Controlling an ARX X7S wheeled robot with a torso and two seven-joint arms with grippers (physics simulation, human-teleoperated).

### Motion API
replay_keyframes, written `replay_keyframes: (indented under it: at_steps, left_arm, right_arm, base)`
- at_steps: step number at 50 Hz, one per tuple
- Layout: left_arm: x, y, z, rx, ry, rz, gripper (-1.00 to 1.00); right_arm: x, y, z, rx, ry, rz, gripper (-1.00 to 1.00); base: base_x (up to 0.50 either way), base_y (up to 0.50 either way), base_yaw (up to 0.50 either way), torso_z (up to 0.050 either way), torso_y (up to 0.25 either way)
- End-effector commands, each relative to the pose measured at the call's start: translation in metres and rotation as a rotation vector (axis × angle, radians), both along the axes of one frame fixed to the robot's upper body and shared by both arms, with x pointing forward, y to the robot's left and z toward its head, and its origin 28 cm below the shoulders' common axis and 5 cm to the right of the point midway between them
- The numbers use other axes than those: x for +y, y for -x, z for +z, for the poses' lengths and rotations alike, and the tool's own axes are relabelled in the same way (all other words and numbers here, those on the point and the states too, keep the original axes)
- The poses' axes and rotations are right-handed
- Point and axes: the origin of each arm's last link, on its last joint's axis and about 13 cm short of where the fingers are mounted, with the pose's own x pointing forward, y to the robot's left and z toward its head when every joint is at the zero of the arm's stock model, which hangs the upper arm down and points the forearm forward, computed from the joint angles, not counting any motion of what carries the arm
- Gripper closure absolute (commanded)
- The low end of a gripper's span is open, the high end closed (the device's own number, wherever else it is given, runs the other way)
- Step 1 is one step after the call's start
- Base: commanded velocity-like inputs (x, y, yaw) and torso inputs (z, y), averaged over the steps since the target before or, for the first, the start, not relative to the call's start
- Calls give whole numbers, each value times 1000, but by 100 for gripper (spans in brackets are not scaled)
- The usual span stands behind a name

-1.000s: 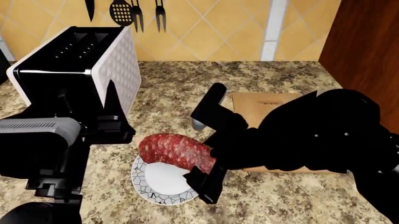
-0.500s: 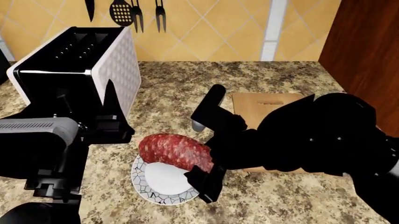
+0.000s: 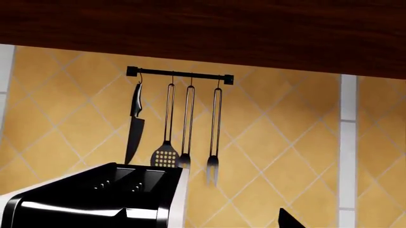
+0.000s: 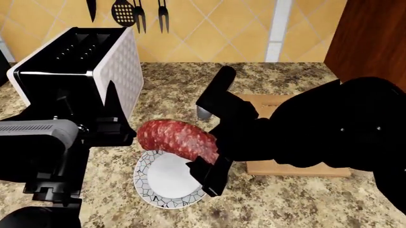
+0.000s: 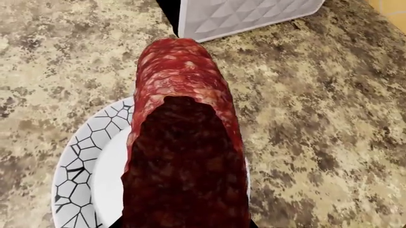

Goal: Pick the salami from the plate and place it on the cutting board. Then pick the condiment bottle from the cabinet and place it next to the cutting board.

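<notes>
While your right gripper (image 4: 208, 137) clamps the salami (image 4: 176, 137), the meat hangs just above the plate (image 4: 155, 183), left of the cutting board (image 4: 298, 167). Your left gripper (image 4: 117, 126) sits beside the toaster (image 4: 95, 61); its jaws' state I cannot tell.

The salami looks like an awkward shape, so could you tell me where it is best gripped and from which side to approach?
Grip the salami across its thick end nearest the cutting board, coming from the board side, as the right hand does now. The log is curved and lies roughly level over the plate, so fingers either side of its girth, near and far, fit it; the far end stays free.
</notes>
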Motion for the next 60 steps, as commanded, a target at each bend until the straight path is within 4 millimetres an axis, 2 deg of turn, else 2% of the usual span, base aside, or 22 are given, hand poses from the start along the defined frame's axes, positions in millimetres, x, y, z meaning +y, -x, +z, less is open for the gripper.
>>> replay_keyframes:
  at_steps: [1, 10, 17, 25, 42, 48, 60]
  left_arm:
    - [0, 1, 1, 0, 0, 1, -100]
    - [0, 1, 1, -1, -2, 2, -100]
    - [0, 1, 0, -1, -3, 1, -100]
    - [0, 1, 1, -1, 0, 1, -100]
    - [0, 0, 0, 1, -3, 0, -100]
    - [0, 1, 0, 0, -4, 0, -100]
    - [0, 0, -1, 2, -5, 1, -100]
  right_arm:
    - [-6, 6, 16, -74, 7, -39, 100]
    - [-21, 7, 30, -157, 25, -149, 100]
    - [-38, 1, 39, -203, 32, -297, 100]
    - [-59, -13, 34, -181, 10, -571, 100]
    - [-96, -18, 20, -134, -61, -953, 100]
    - [-100, -21, 15, -121, -56, -1013, 100]
    - [-99, -26, 1, -83, -16, -1015, 100]
  base:
    - [0, 0, 0, 0, 0]
    - [0, 0, 0, 0, 0]
    - [0, 0, 0, 0, 0]
    - [0, 0, 0, 0, 0]
    - [0, 0, 0, 0, 0]
    - [0, 0, 0, 0, 0]
    - [0, 0, 0, 0, 0]
